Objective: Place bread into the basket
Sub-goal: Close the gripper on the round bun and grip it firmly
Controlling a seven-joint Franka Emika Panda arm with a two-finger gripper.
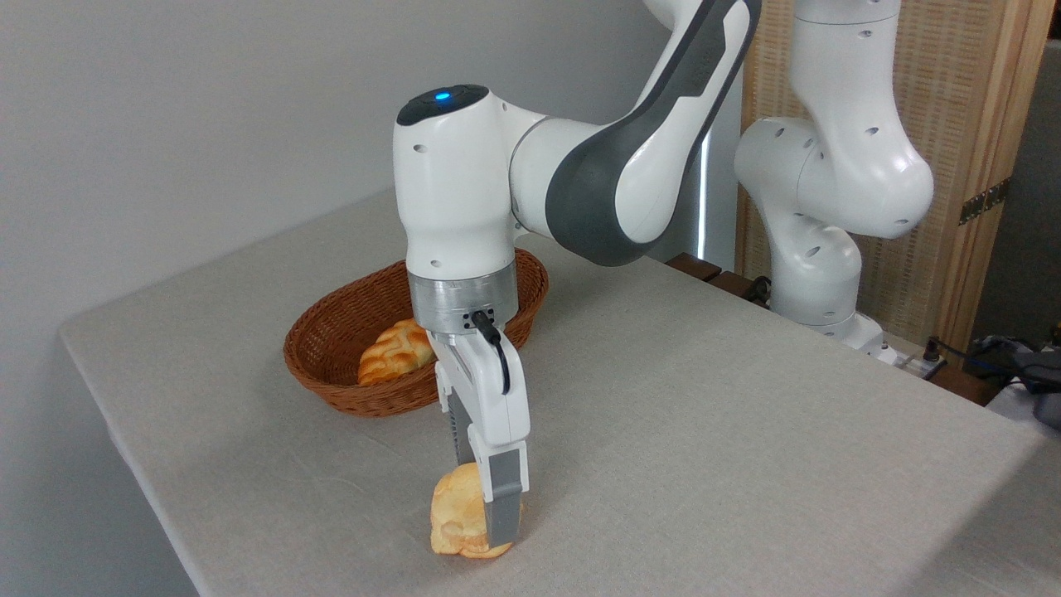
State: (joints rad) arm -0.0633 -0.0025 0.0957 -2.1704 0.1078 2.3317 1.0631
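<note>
Gripper point(489, 531) pointing straight down, fingers open around bread point(458, 514), near finger covering its right side; bread on counter point(746, 431) near front edge, bottom touching or just off cloth, can't tell. Bread puffy, layered, pale golden, standing on edge, long axis roughly vertical. Basket point(348, 390) just behind, well apart from bread: shallow oval, reddish-brown woven wicker, long axis running back-right. Inside it braided orange-brown loaf point(394, 352), partly hidden by wrist. Counter covered in plain beige cloth, matte
</note>
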